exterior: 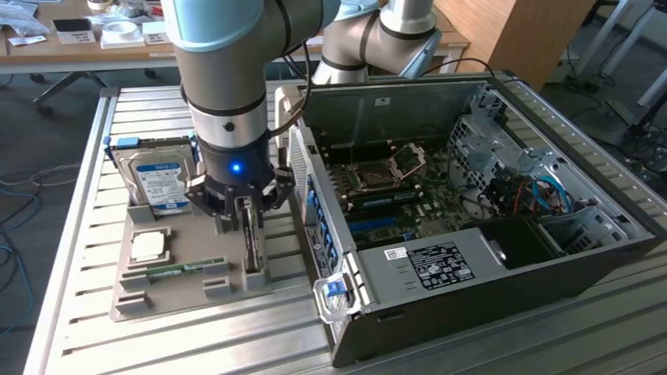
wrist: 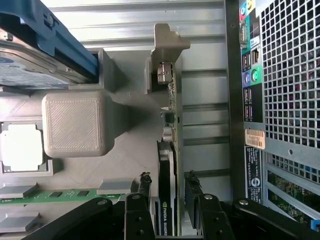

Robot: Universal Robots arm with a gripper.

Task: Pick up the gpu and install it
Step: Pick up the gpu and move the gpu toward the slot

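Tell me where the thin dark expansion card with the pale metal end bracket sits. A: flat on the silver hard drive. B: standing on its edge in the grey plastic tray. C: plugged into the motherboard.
B: the card stands on edge in the grey tray, straddled by the open gripper.

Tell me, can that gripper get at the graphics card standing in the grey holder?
Probably yes. The open gripper hangs over the gpu, a finger on either side of its upper edge, with nothing between them. The computer case stands close by but clear of the fingers.
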